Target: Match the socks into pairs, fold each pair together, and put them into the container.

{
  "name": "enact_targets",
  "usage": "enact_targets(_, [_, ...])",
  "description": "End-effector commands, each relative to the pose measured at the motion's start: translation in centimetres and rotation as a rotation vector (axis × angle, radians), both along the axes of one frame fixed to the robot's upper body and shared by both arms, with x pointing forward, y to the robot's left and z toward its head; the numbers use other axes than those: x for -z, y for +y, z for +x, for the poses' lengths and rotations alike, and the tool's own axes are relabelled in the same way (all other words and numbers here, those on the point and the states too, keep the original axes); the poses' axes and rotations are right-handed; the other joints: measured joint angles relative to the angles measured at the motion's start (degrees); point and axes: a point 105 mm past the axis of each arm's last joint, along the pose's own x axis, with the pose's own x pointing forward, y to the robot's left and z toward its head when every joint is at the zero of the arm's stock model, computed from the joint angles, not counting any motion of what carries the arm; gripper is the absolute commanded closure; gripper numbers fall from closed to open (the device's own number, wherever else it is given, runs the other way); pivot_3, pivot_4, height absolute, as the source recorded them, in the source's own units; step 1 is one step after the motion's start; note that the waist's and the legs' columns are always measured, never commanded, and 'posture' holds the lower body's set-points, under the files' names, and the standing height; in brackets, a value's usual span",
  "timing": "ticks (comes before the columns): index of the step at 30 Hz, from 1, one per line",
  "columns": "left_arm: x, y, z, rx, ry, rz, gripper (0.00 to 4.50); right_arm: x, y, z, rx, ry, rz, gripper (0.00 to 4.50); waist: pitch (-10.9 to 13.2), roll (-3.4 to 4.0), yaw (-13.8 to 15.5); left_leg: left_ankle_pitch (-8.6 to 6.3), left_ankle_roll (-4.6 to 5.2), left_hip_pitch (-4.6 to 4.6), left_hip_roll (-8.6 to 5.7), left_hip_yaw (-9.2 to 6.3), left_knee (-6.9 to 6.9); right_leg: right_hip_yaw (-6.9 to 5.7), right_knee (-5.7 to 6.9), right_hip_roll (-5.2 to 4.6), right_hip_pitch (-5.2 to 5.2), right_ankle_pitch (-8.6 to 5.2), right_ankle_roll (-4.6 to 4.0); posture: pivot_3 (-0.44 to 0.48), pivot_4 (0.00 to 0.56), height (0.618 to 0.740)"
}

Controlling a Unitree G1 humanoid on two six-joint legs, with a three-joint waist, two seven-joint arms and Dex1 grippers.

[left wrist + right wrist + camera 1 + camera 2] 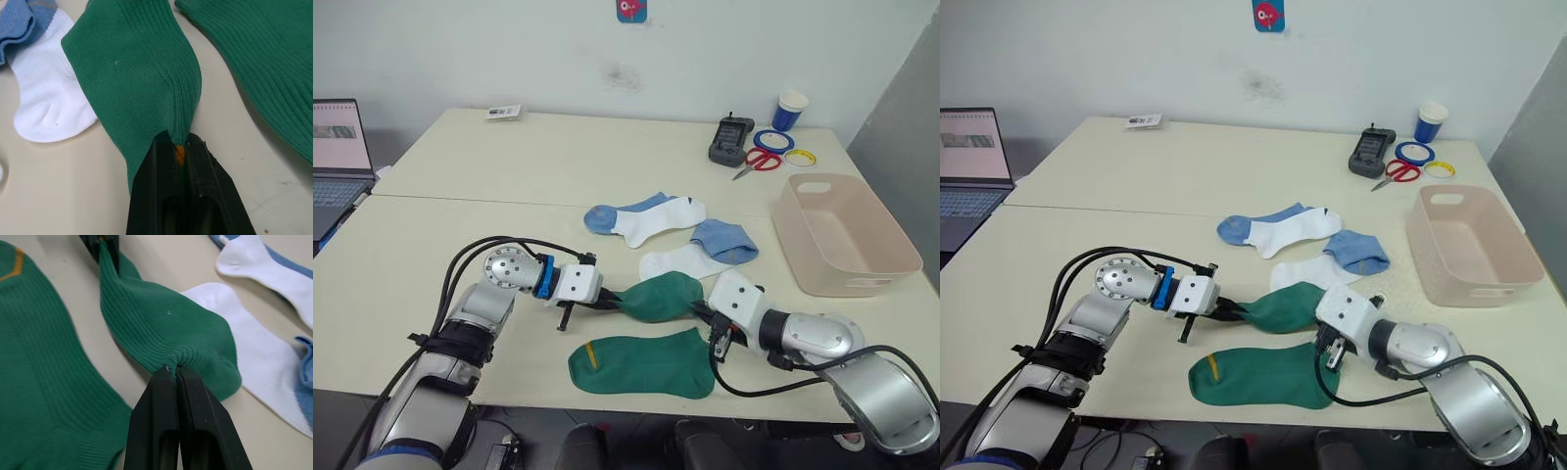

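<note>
One dark green sock [661,297] is stretched just above the table between both grippers. My left gripper [615,302] is shut on its end with the yellow mark [179,152]. The right gripper [173,369] is shut on its other end. The second green sock [641,364] lies flat near the front edge, just in front of the held one, yellow mark on its left. Two white socks with light-blue cuffs lie behind: one [646,217] farther back, one [690,257] touching the held green sock. The pale pink container [842,235] stands empty at the right.
At the back right are a black device [729,140], red scissors [759,162], tape rolls [773,140] and a blue-and-white cup [790,110]. A laptop [337,147] sits at the far left. A small card [504,112] lies at the back edge.
</note>
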Motion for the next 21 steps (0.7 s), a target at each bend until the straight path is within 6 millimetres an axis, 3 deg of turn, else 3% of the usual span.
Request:
enact_targets(1, [-0.7, 0.2, -0.5, 0.039, -0.021, 0.006, 4.50, -1.0, 0.4, -0.7, -0.023, -0.023, 0.013, 4.48, 0.0, 0.00, 0.0, 0.00, 0.00, 0.00, 0.00, 0.00, 0.00, 0.00, 0.00, 0.00, 0.00, 0.00, 0.00, 0.000, 0.150, 0.725])
enact_targets(9, [0.3, 0.8, -0.2, 0.006, 0.033, 0.044, 4.50, -0.3, 0.5, -0.3, 0.031, 0.077, 0.030, 4.48, 0.0, 0.00, 0.0, 0.00, 0.00, 0.01, 0.00, -0.05, 0.01, -0.04, 0.00, -0.01, 0.04, 0.00, 0.00, 0.000, 0.150, 0.725])
enact_targets(10, [0.3, 1.0, -0.1, 0.000, 0.038, 0.049, 4.50, -0.4, 0.4, 0.0, 0.049, 0.058, 0.027, 4.26, 0.0, 0.00, 0.0, 0.00, 0.00, 0.01, 0.00, -0.06, 0.00, -0.05, 0.01, 0.00, 0.03, 0.00, 0.00, 0.000, 0.150, 0.725])
enact_targets(13, [-0.3, 1.0, 0.2, -0.017, 0.029, 0.029, 3.74, -0.7, 0.1, 0.5, 0.073, 0.016, 0.017, 3.43, 0.0, 0.00, 0.0, 0.00, 0.00, 0.01, -0.01, -0.06, 0.00, -0.05, 0.01, -0.01, 0.04, 0.00, 0.00, 0.000, 0.150, 0.725])
enact_targets(19, [-2.0, 1.5, 0.3, -0.049, 0.033, -0.028, 1.87, -1.2, 0.2, 0.6, 0.056, -0.041, 0.026, 1.31, 0.0, 0.00, 0.0, 0.00, 0.01, 0.01, -0.01, -0.06, 0.00, -0.05, 0.01, -0.01, 0.04, 0.00, 0.01, 0.000, 0.150, 0.725])
enact_targets(21, [-2.8, 2.5, 0.1, -0.060, 0.034, -0.040, 1.24, -1.7, 0.4, 0.2, 0.022, -0.055, 0.042, 0.62, 0.0, 0.00, 0.0, 0.00, 0.01, 0.01, 0.00, -0.07, 0.00, -0.06, 0.01, -0.01, 0.04, 0.00, 0.00, 0.000, 0.150, 0.725])
